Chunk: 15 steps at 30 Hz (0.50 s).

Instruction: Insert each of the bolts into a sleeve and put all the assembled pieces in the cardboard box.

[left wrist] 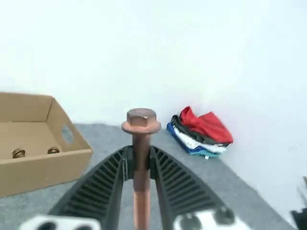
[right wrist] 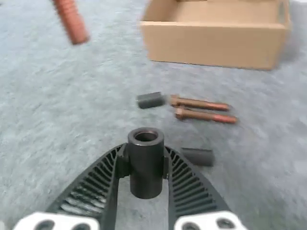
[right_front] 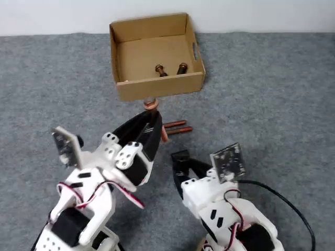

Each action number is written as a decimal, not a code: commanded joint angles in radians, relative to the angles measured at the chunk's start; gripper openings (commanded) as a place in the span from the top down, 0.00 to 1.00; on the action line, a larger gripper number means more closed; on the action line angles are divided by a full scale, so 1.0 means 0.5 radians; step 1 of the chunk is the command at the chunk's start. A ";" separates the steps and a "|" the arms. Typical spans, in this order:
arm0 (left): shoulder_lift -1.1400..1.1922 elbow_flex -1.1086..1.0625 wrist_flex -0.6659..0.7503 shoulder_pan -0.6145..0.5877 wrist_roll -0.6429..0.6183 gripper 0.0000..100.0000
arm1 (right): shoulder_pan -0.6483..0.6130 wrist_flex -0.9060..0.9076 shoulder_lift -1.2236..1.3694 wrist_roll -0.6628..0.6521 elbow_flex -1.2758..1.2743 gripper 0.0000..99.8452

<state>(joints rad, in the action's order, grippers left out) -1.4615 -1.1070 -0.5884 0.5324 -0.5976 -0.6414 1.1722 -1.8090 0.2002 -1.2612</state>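
My left gripper [left wrist: 139, 157] is shut on a copper bolt [left wrist: 141, 143], held head-up above the carpet just in front of the cardboard box [right_front: 157, 86]. In the high view the bolt's head [right_front: 151, 104] pokes out past the left gripper [right_front: 153, 119]. My right gripper [right wrist: 145, 154] is shut on a dark sleeve [right wrist: 145, 163] [right_front: 180, 161], bore upward, low beside the left arm. Two loose bolts [right wrist: 201, 109] lie side by side on the carpet, with two loose sleeves [right wrist: 150, 99] [right wrist: 197, 156] near them. Two assembled pieces [right_front: 170, 69] lie in the box.
Grey carpet [right_front: 272, 104] covers the table, open to the right and left of the box. The box's near wall [right wrist: 216, 43] stands beyond the loose bolts. A pile of folded clothes [left wrist: 199, 132] lies by the far wall.
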 commanded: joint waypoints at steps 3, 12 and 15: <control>-0.196 0.017 -0.135 0.003 -0.021 1.00 | -0.066 -0.290 -0.005 -0.215 -0.058 0.99; -0.371 -0.103 -0.273 0.092 -0.077 1.00 | -0.069 -0.437 -0.005 -0.414 -0.068 0.99; -0.414 -0.198 -0.224 0.147 -0.101 1.00 | -0.069 -0.462 -0.005 -0.482 -0.068 0.99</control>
<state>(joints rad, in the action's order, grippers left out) -1.6456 -1.1914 -0.7265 0.5846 -0.6360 -0.6705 0.9728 -1.8075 -0.0038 -1.3011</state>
